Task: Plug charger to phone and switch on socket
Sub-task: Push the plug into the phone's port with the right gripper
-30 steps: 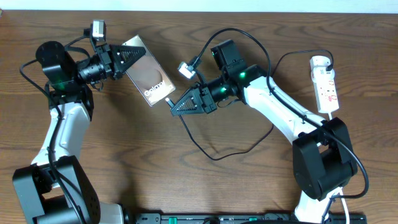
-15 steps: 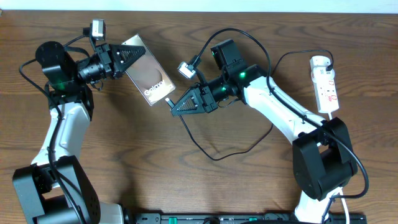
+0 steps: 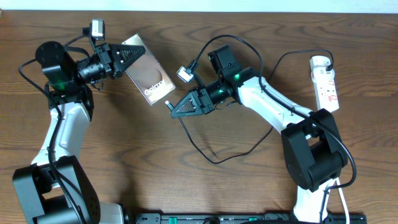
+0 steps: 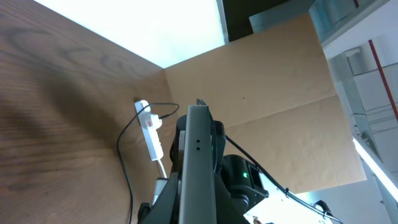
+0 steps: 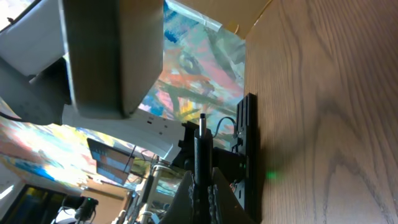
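Observation:
The phone is a light brown slab with white lettering, held tilted above the table by my left gripper, which is shut on its upper end. In the left wrist view it shows edge-on as a grey bar between the fingers. My right gripper is shut on the charger plug, just right of the phone's lettered end, apart from it. In the right wrist view the plug sticks up between the fingers, with the phone above it. The white socket lies far right.
The charger's thin black cable loops over the table's middle and runs up to the socket, which also shows in the left wrist view. A black rail lies along the front edge. The right arm's white links cross the centre right.
My right gripper has moved slightly down with the plug. The left arm and the phone have not moved.

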You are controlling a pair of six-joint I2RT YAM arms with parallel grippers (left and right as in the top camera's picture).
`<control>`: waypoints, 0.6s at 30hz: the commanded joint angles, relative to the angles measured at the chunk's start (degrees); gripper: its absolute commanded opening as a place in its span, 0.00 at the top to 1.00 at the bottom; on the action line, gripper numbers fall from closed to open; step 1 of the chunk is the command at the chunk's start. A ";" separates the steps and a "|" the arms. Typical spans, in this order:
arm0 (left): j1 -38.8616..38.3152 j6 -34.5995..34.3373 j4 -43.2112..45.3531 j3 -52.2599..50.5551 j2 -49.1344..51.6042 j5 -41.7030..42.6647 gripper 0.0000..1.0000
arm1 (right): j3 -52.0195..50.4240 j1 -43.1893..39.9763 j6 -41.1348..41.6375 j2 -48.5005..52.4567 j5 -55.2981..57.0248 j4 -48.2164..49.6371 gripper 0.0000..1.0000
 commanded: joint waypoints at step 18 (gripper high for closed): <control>-0.02 3.41 0.59 0.50 -1.05 -0.09 0.93 | 0.11 0.46 3.08 -0.24 -1.64 4.07 0.99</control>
